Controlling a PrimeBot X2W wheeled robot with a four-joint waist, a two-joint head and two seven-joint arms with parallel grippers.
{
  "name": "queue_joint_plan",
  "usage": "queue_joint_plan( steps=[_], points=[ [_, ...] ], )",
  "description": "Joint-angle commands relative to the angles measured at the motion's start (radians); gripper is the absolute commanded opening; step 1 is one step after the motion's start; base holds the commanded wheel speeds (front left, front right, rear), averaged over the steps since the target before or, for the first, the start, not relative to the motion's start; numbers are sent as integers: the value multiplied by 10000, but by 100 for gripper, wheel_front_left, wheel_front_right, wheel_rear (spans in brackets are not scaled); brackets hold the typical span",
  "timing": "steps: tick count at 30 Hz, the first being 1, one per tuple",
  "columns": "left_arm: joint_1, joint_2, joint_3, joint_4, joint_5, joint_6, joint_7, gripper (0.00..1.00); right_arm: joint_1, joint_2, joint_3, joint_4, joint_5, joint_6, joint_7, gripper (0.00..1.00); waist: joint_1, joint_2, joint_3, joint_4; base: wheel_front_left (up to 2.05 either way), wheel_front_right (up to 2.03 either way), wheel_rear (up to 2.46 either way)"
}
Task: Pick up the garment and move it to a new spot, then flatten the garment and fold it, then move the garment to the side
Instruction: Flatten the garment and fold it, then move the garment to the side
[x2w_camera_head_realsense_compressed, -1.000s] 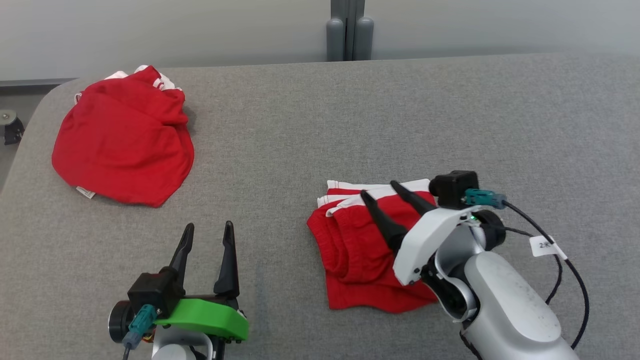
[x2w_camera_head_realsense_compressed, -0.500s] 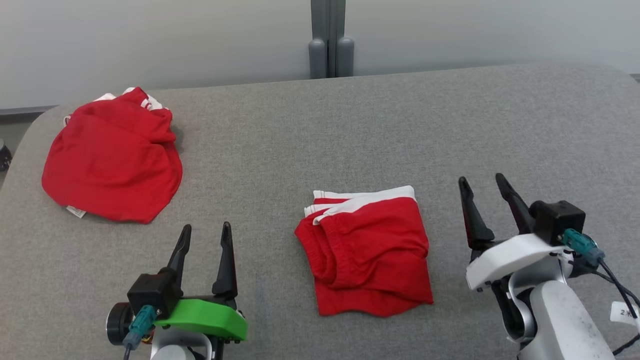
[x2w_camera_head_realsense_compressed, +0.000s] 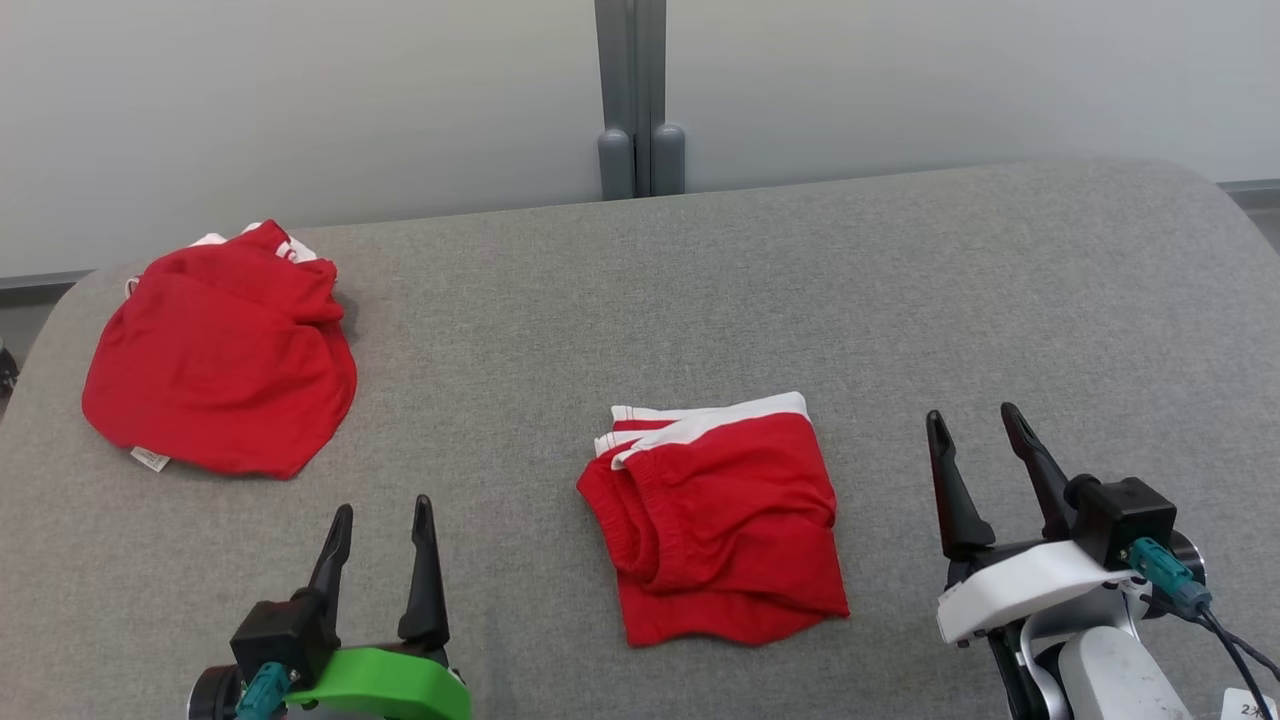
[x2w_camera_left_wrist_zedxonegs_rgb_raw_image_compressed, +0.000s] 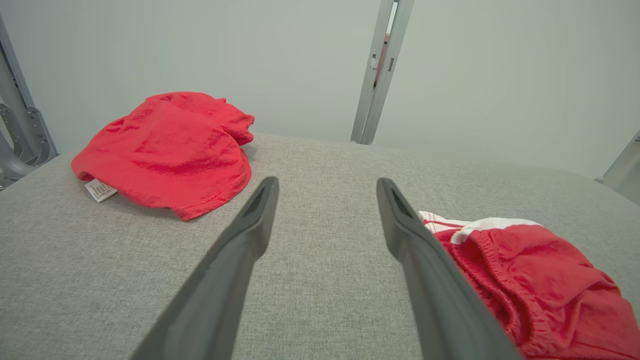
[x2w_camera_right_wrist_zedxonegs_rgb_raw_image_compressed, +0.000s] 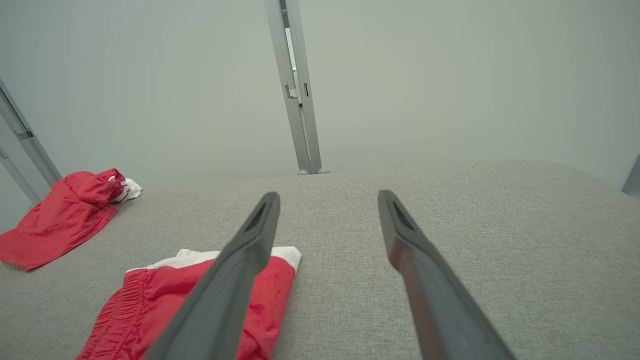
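Folded garment (x2w_camera_head_realsense_compressed: 720, 530) lies well inside the far table (x2w_camera_head_realsense_compressed: 900, 280) edge, between left tool (x2w_camera_head_realsense_compressed: 383, 505) and right tool (x2w_camera_head_realsense_compressed: 970, 414), both wide, empty.

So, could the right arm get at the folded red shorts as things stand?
Probably yes: the right gripper is open beside the folded red shorts, with just grey surface between them.

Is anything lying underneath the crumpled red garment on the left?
The grey table shows around the crumpled red garment; a white label pokes out at its near edge, white trim at its far edge. Anything beneath it is covered.
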Motion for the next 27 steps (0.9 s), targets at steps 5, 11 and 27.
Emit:
queue_joint_plan(
  steps=[5, 11, 27],
  points=[
    [292, 26, 4, -94, -20, 59, -6, 100, 115, -4, 21, 88, 55, -1, -116, 100, 0, 0, -41, 58, 0, 0, 0],
    [270, 18, 8, -64, -15, 79, -4, 100, 66, -3, 1, 220, 78, -1, -141, 100, 0, 0, -44, 122, 0, 0, 0],
    [111, 7, -17, -17, 55, 95, -6, 100, -378, -5, -396, 575, -127, -1, 513, 100, 0, 0, 126, 229, 0, 0, 0]
  ],
)
